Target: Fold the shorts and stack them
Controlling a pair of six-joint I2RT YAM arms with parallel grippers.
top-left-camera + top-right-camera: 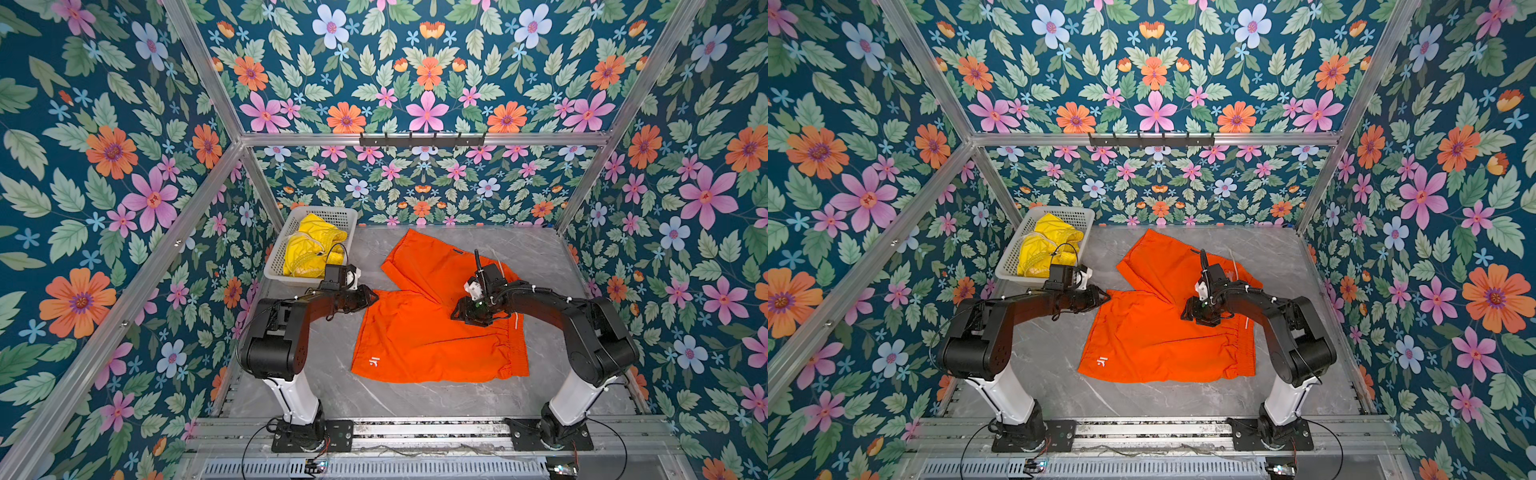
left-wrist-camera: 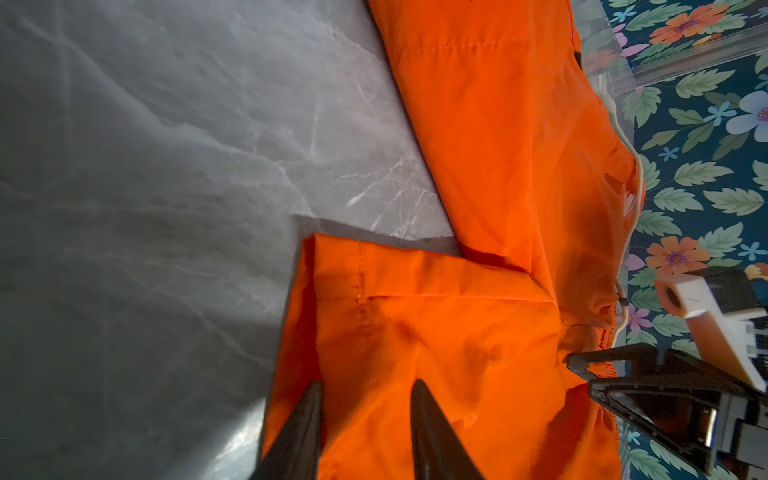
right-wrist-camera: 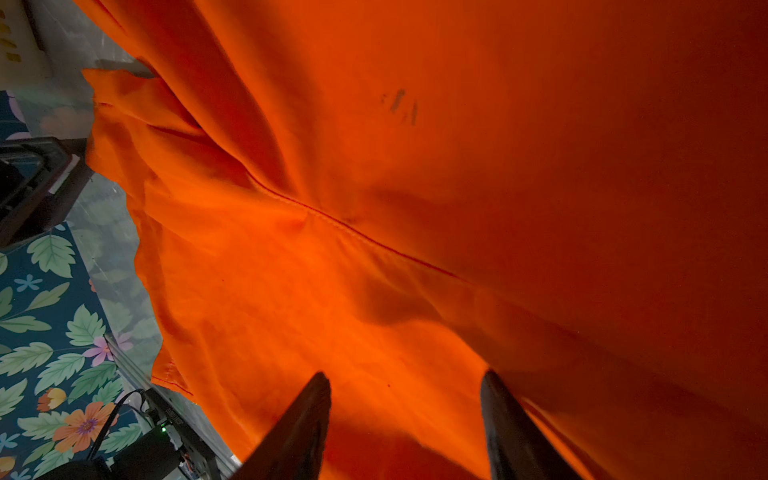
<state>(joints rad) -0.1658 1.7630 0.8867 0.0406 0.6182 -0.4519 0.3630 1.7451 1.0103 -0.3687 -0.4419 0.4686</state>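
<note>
Currently the orange shorts [image 1: 424, 332] lie spread on the marble worktop [image 1: 415, 399] with the waistband [image 1: 515, 332] toward the right arm [image 1: 573, 311]. The legs splay apart, one running toward the back wall and one toward the left arm [image 1: 291, 316]. The yellow shorts [image 1: 309, 249] sit crumpled in the white basket [image 1: 279, 249] at the back left, untouched.

The first fold of the orange pair has not started, and nothing is folded yet. The left jaws hover over the hem corner [image 2: 316, 249] of the near leg. The wrist view shows them parted, with flat fabric between the tips, so they are released. The right jaws hang low over the crotch seam [image 3: 353, 228], also parted and gripping nothing.

Next, each arm probably needs to come down and pinch a single layer of the thin cloth. They would then carry one leg over the other so the hems line up. Slippery fabric and a shallow pinch could let the corner slide free.
</note>
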